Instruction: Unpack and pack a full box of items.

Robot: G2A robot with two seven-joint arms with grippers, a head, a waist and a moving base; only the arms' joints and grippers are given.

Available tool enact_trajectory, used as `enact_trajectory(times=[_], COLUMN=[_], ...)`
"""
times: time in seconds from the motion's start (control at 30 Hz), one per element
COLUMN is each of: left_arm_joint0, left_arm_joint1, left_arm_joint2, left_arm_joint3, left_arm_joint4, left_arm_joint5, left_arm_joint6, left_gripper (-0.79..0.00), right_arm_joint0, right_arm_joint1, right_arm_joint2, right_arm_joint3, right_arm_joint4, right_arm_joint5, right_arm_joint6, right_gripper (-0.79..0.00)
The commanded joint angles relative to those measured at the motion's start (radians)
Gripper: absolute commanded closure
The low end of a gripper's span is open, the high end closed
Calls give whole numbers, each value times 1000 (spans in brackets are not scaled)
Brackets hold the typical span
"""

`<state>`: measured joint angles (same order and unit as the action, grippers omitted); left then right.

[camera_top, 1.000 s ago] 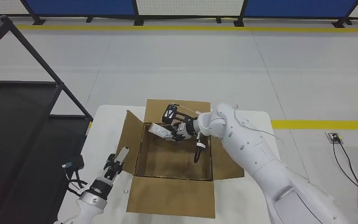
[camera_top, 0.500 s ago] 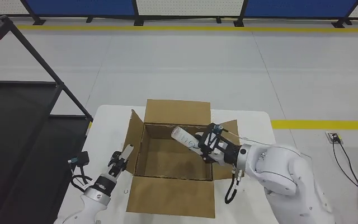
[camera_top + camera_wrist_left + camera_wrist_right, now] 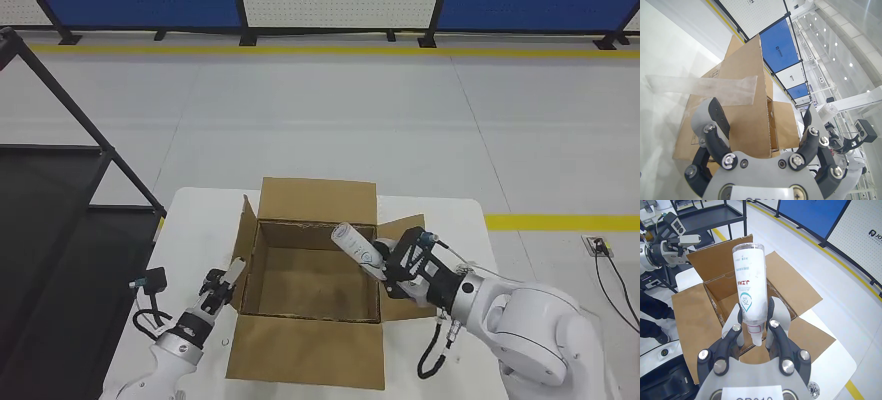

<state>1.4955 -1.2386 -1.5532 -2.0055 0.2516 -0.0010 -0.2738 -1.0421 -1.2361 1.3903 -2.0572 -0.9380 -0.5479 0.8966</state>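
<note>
The bottle is pinched near its neck by the right gripper, over the box edge at 3 o'clock, and is best lifted clear of it. The left gripper is spread at 9 o'clock.

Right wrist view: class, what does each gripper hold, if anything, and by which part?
The right gripper grips the clear plastic bottle with a white label on the end of its body nearest the nozzle. The left gripper is open and holds nothing.
</note>
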Motion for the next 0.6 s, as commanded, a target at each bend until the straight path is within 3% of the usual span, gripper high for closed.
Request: enact_trajectory(times=[0.0,0.3,0.57], left_arm_joint0=[5,-7,-57], left_arm_joint1=[0,1,2], left_arm_joint2=[-3,6,34], left_arm_joint3=[-1,13,25], left_arm_joint4=[-1,-2,19], left_arm_joint5=[-2,0,23], left_arm_joint6=[1,-16,-41], left_gripper=[-785,-785,-785], right_arm_joint0=[-9,-139,-238], right_arm_joint1=[1,19,46], right_arm_joint2=[14,309,517], right_arm_joint3=[5,55,196], right_arm_joint4=[7,182,282], right_arm_joint5=[25,220,328], right_arm_joint6=[-37,-132,58], right_gripper=[0,0,0])
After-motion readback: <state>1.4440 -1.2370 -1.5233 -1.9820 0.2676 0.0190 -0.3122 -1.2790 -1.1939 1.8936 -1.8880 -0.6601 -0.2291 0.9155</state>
